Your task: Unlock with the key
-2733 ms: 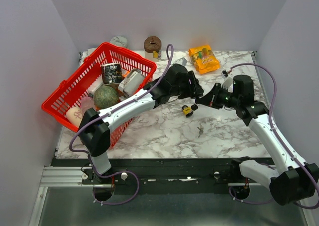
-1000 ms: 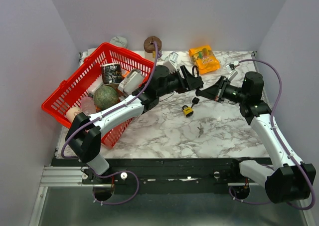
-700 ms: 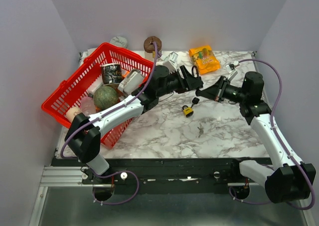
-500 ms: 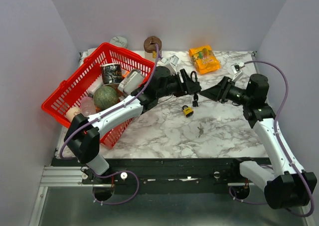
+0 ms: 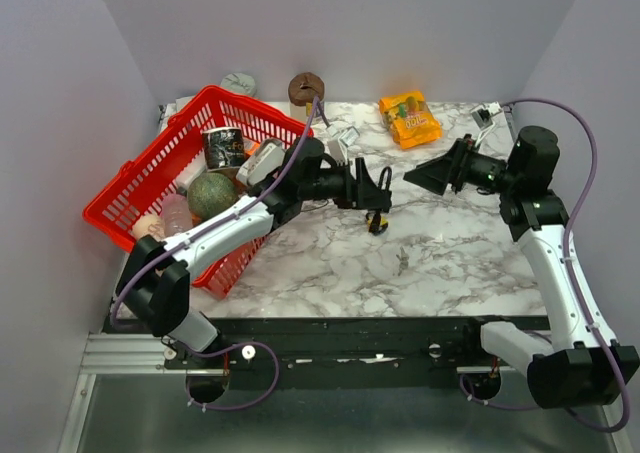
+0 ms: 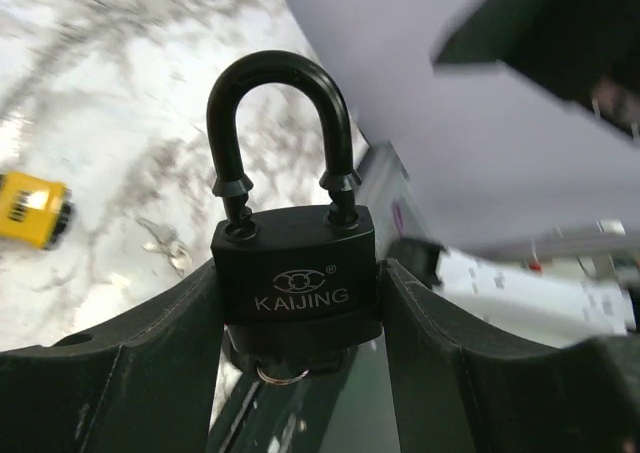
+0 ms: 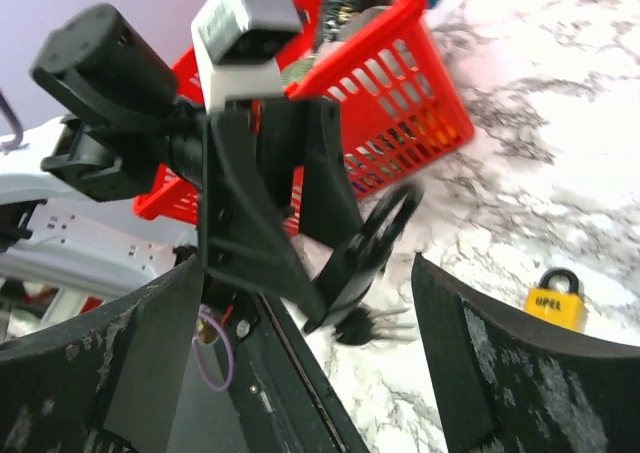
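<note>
My left gripper [image 6: 297,273] is shut on the body of a black padlock [image 6: 295,283] marked KAIJING, its shackle [image 6: 280,113] pointing away from the wrist. In the right wrist view the padlock [image 7: 375,248] hangs tilted in the left fingers. A dark-headed key [image 7: 368,325] sticks out of its underside, and a key ring [image 6: 280,375] shows below the body. My right gripper [image 7: 305,263] is open with nothing in it. Seen from above, this gripper [image 5: 415,176] hovers a short way right of the left gripper [image 5: 372,188].
A small yellow padlock [image 5: 376,223] lies on the marble table just below the left gripper. A red basket [image 5: 130,198] full of items stands at the left. An orange snack bag [image 5: 408,118] and a brown ring-shaped object [image 5: 306,88] sit at the back.
My right gripper has opened, let go of the key and drawn back to the right. The left arm has carried the padlock, key still in it, slightly down and left.
</note>
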Controlling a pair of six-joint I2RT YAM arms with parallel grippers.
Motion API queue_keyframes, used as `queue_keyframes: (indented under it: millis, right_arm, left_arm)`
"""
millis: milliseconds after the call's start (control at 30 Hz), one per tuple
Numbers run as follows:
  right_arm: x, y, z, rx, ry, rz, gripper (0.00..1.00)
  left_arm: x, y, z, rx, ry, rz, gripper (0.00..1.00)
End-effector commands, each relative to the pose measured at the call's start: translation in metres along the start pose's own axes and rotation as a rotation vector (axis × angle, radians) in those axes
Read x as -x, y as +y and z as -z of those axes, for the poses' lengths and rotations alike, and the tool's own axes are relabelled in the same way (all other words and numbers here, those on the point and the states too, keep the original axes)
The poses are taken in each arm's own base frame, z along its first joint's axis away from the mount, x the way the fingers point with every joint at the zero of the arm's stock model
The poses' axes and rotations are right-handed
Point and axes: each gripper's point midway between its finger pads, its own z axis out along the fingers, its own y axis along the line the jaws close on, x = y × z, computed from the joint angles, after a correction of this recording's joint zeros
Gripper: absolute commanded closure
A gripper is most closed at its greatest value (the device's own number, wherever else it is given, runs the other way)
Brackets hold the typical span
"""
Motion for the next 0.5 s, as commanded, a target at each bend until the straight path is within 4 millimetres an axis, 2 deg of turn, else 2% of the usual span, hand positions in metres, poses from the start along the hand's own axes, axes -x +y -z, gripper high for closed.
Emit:
queue_keyframes:
  millis: [0, 33, 200, 300, 467]
  right_arm:
    - [0.004, 0.022, -0.003, 0.145, 0.061, 0.05, 0.08]
    - [0.005, 0.025, -0.006, 0.18, 0.072, 0.049, 0.08]
    - [-0.007, 0.044, -0.017, 0.282, 0.136, 0.051, 0.08]
    - [-0.022, 0.051, -0.025, 0.337, 0.198, 0.013, 0.12]
    - [-0.044, 0.065, -0.028, 0.405, 0.258, -0.027, 0.16]
  left_arm:
    - [-0.023, -0.079, 0.043, -0.38, 0.097, -0.183, 1.0]
    - [-0.032, -0.082, 0.051, -0.409, 0.128, -0.155, 1.0]
    - [-0.043, -0.104, 0.071, -0.516, 0.201, -0.173, 1.0]
    - [-0.044, -0.109, 0.077, -0.552, 0.185, -0.151, 1.0]
    - [-0.046, -0.107, 0.079, -0.542, 0.158, -0.127, 1.0]
